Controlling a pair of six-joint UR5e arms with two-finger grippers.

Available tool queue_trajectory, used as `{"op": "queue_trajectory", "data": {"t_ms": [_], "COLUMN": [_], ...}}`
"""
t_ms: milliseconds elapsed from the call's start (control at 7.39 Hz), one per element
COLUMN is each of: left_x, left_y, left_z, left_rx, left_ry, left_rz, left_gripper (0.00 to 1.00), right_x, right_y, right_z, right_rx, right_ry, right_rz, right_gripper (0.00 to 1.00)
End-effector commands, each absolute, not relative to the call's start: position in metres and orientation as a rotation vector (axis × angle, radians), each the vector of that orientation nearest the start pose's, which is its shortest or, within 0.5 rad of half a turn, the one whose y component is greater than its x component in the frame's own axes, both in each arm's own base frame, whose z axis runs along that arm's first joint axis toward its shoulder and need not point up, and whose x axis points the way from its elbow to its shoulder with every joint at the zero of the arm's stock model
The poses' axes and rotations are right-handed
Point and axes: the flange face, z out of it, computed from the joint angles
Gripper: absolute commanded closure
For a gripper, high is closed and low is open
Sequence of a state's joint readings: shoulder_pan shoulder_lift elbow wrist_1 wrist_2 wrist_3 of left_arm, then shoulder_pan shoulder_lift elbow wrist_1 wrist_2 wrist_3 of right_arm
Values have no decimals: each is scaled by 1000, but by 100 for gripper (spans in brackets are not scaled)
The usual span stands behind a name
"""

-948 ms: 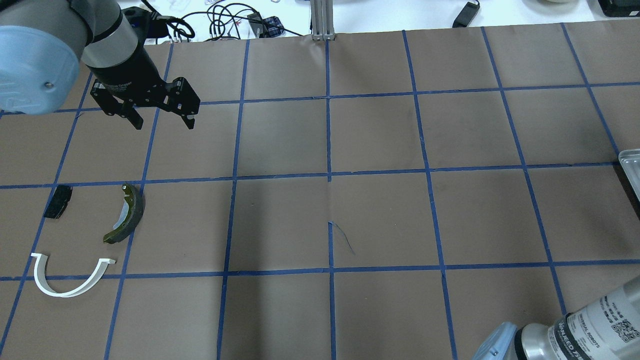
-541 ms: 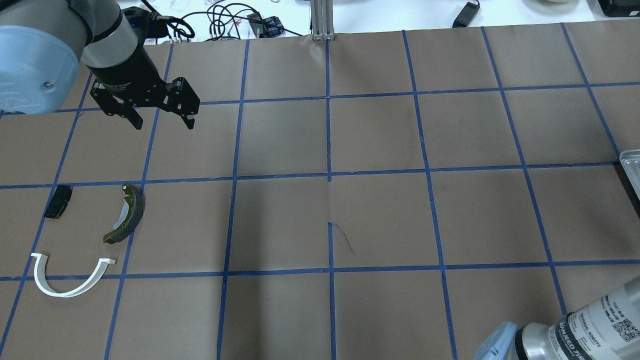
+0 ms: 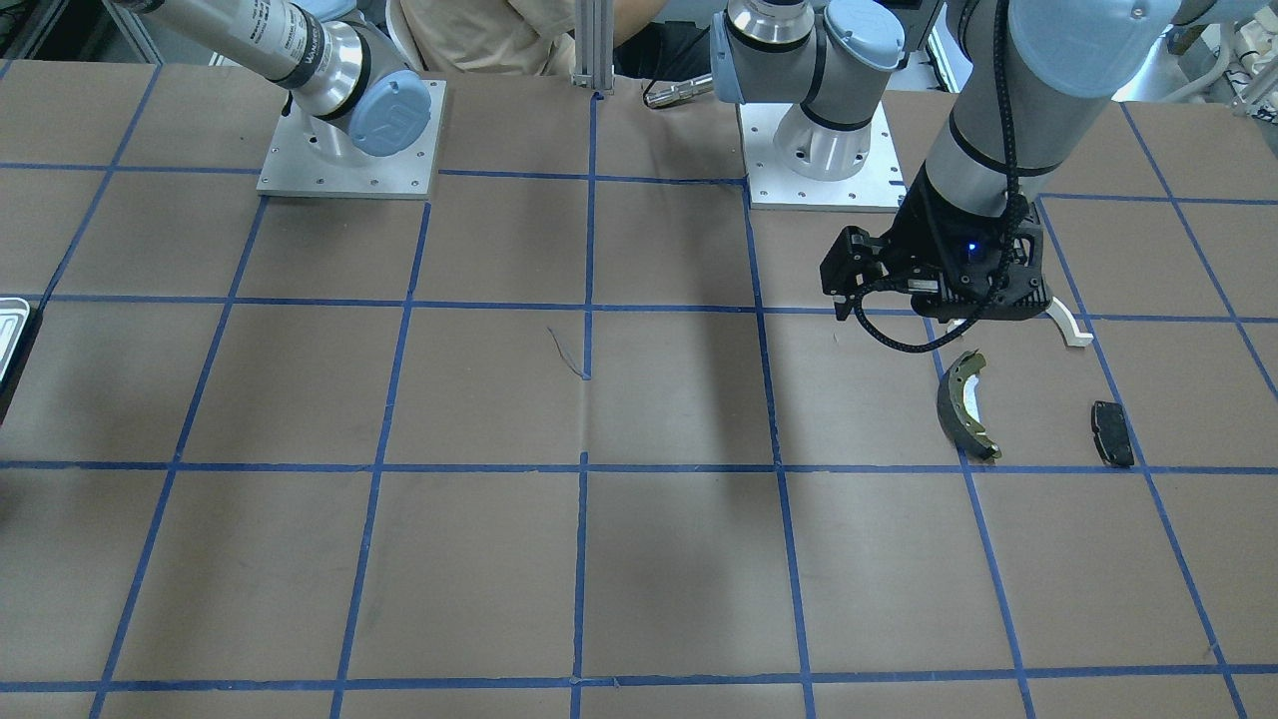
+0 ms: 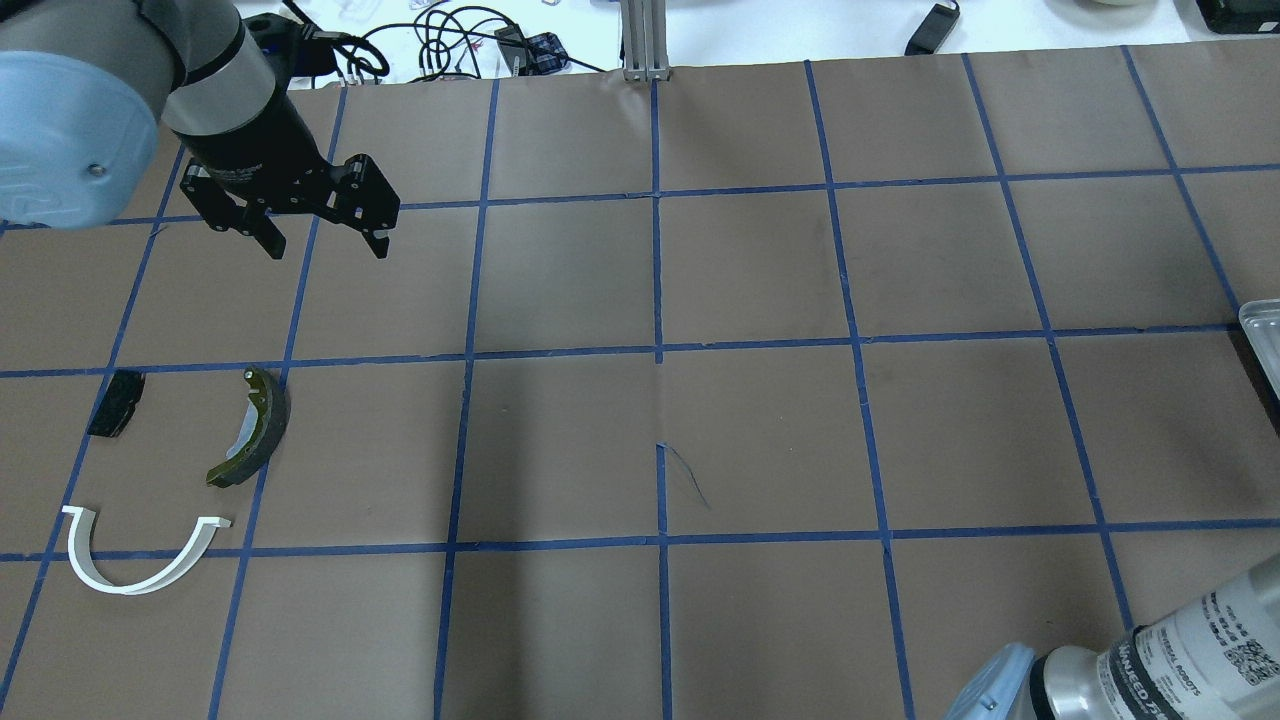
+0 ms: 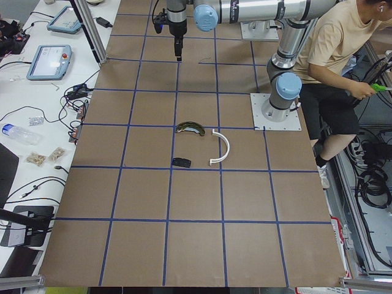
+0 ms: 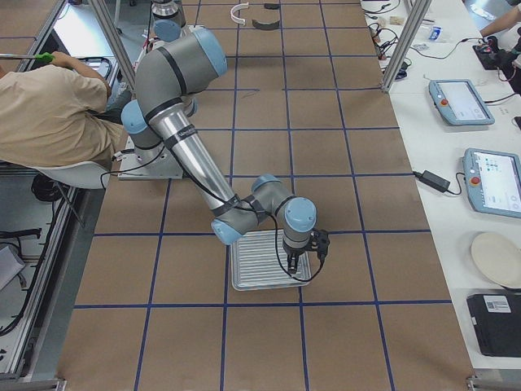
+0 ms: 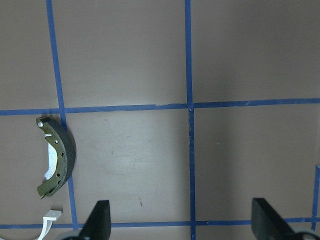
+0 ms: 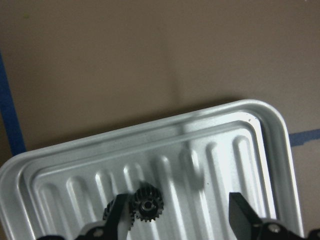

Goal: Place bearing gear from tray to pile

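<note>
On the left of the desk sits the pile: nearest is the white arch, and beyond it the olive brake shoe and the black pad, none touching. At the right edge, the tray holds the bearing gear. The gear lies between the spread fingers of the right claw, just beside one, ungripped. Farthest, the left claw hangs above the desk, fingers wide apart, holding nothing.

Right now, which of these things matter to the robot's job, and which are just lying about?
In the job: bearing gear, tray, right end effector, white arch, brake shoe, black pad.
Lying about: cables, tablets, water bottle, plate.
</note>
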State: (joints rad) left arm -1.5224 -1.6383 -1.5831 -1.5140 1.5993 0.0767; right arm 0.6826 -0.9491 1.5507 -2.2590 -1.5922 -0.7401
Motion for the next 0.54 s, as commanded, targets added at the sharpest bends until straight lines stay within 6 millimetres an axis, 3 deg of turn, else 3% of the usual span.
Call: {"op": "queue_trajectory", "data": {"t_ms": [0,406], "left_x": [-105,-105], "left_y": [-523,-523], "left_z": [453,453], "left_rx": [44,44], "left_ry": [3115,3115], "left_rz": [38,38], "left_gripper": [0,0], "right_x": [-445,-448], "right_y": [-532,-534], "right_z": [193,188], "right_rx": [256,258], "right_ry": [3218,3235], "right_rz": [-101,-133], "right_gripper": [26,26]}}
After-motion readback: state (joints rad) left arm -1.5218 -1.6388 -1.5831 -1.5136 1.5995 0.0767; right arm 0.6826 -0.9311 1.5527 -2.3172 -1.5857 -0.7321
